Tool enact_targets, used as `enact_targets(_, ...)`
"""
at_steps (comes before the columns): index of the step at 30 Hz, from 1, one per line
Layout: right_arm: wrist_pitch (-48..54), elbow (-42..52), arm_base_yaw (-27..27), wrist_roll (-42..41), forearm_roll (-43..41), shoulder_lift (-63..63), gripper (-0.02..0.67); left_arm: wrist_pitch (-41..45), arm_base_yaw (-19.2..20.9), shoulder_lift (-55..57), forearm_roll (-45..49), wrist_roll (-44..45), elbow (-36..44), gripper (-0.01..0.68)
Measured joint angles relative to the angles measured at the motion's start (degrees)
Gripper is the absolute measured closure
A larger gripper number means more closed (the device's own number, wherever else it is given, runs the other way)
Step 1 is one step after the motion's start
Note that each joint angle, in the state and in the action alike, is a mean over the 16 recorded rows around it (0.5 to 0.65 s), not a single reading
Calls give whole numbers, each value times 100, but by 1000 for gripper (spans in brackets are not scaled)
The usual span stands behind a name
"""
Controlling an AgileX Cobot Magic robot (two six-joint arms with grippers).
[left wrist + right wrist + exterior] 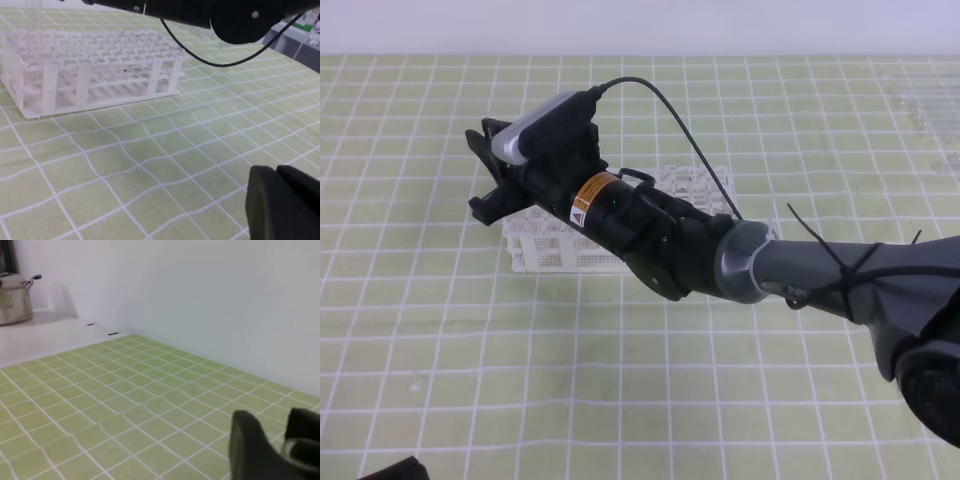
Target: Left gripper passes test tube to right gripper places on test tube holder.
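The white test tube holder (555, 250) (90, 65) lies on the mat, half hidden in the exterior high view by my right arm reaching across it. My right gripper (480, 170) (284, 432) hangs over the holder's left end. Its fingers (255, 450) stand close together with a pale rounded thing between them. The clear test tube (32, 15) stands upright at the holder's near left corner and runs off the top of the left wrist view. My left gripper (395, 468) (278, 172) sits low at the near left, its dark fingers pressed together, holding nothing.
A green mat with a white grid (520, 380) covers the table. A faint transparent rack (925, 105) lies at the back right. The right arm's black cable (210, 57) hangs above the mat. A metal pot (12, 297) stands on a white surface beyond the mat.
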Motion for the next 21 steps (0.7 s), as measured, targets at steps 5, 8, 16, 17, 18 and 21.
enact_targets(5,29,0,0,-2,-24,-1,444,-5,0,2,1,0,4,674)
enact_targets(8,83,1,1,35,-98,-22,414,-5,0,2,1,0,4,674)
enact_targets(16,670,20,63,419,-759,-493,391,-26,1,6,5,0,18,674)
enact_targets(17,815,28,76,534,-901,-606,397,-21,1,4,3,0,13,674)
enact_targets(18,969,46,88,659,-1058,-735,406,-26,1,6,5,0,18,674)
enact_targets(21,1415,182,128,1068,-1550,-1219,446,-21,1,6,5,0,18,674)
